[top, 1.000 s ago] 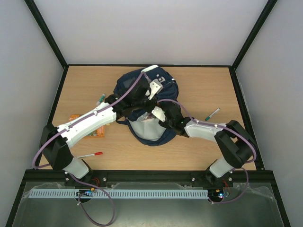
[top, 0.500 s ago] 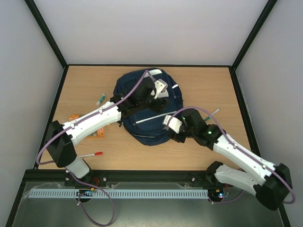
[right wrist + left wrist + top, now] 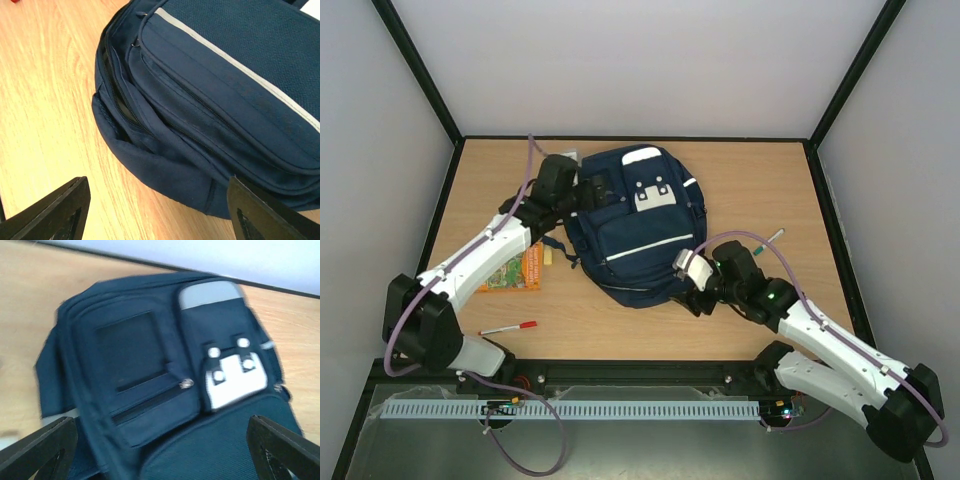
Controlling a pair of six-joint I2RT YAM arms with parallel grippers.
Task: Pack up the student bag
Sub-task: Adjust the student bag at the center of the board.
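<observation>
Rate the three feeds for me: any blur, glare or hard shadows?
Left wrist: blurred throughout, the student bag and its white-grey patch have smeared edges. Right wrist: sharp, the bag's weave, zips and reflective stripe read cleanly, no glare. Top external: in focus, even soft light, no hard shadows on the table.

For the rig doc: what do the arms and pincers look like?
Left arm and right arm: white link shells, black joints and bases, a purple cable looping along each. Left pincer and right pincer: black, with flat black fingers.
</observation>
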